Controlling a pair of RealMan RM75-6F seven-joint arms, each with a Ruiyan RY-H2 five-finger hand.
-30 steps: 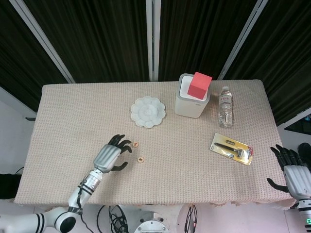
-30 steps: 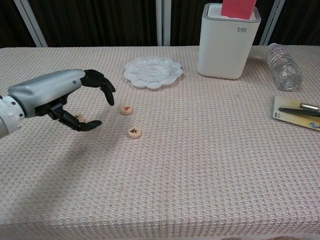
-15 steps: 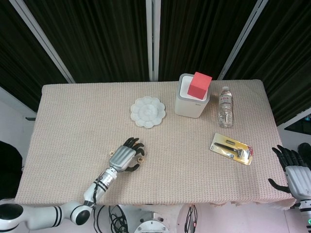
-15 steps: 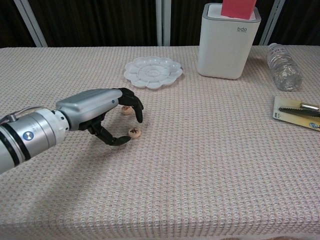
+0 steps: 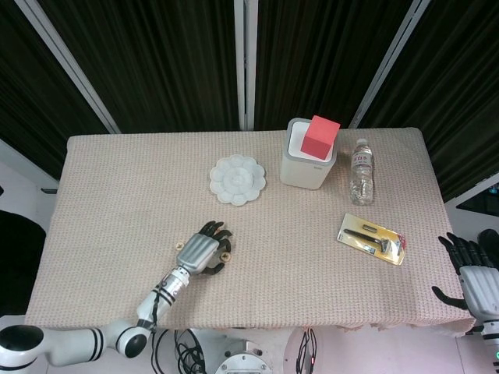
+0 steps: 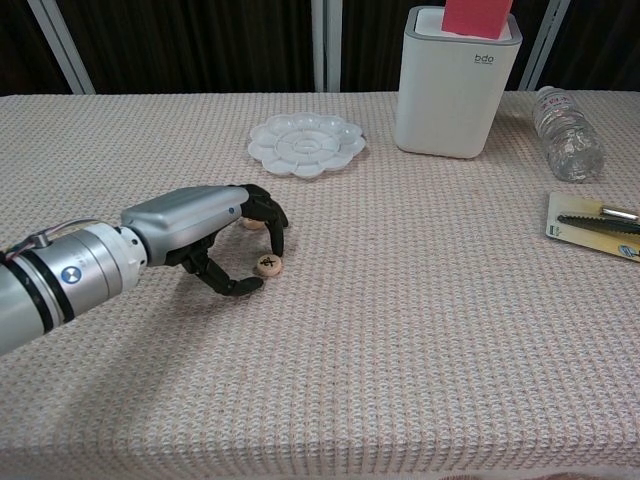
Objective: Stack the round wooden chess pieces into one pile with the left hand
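My left hand (image 6: 205, 232) rests low over the table left of centre, also seen in the head view (image 5: 201, 253). Its thumb and curled fingers (image 6: 277, 228) pinch a round wooden chess piece (image 6: 268, 265) that still lies flat on the cloth. A second piece (image 6: 251, 223) peeks out just behind the fingers. Whatever lies under the palm is hidden. My right hand (image 5: 475, 281) hangs off the table's right front corner, fingers spread and holding nothing.
A white flower-shaped palette dish (image 6: 305, 143) sits behind the pieces. A white bin (image 6: 455, 85) with a red block (image 5: 320, 136) on top stands at the back, a water bottle (image 6: 566, 135) lies beside it, and a packaged tool (image 6: 595, 225) lies at the right.
My left hand swept right from beside the pieces to over them, then settled lower with thumb and fingers closing on the nearer piece. The right hand barely moved.
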